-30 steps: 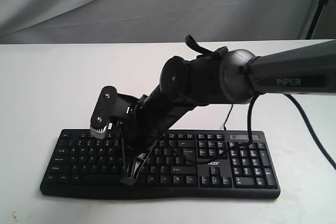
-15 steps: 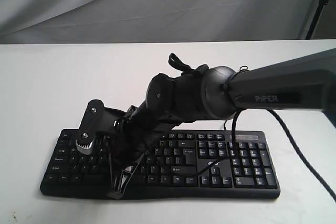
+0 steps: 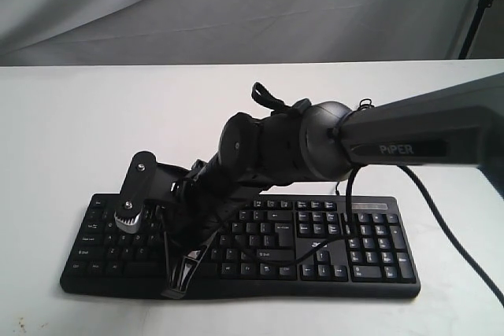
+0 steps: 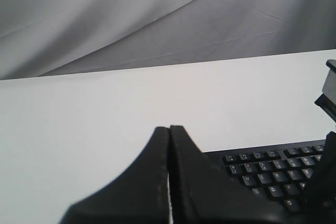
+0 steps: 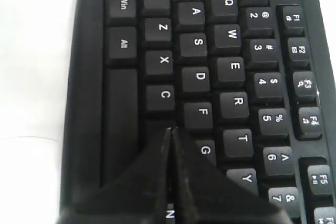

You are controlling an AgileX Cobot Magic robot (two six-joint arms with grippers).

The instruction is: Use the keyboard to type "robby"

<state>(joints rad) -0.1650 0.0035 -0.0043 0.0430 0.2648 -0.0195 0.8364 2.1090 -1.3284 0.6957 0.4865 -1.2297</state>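
Observation:
The black keyboard (image 3: 331,253) with white legends lies near the front of the white table. My right arm reaches across it from the right. The right gripper (image 3: 176,285) is shut and empty, pointing down over the keyboard's left half. In the right wrist view the keyboard (image 5: 231,66) fills most of the frame, and the right gripper (image 5: 170,130) has its tip just past the C key (image 5: 165,94), beside F and G, covering the keys before N. Whether it touches a key is unclear. The left gripper (image 4: 169,128) is shut and empty above bare table, left of the keyboard (image 4: 273,177).
A grey cloth backdrop (image 3: 157,5) hangs behind the white table (image 3: 79,116). The arm's thick black cable (image 3: 453,210) loops down to the right of the keyboard. A dark stand leg (image 3: 476,5) is at the far right.
One second ago the right arm was higher and further right; it swung left and down over the letter keys. In the last half second it has hardly moved.

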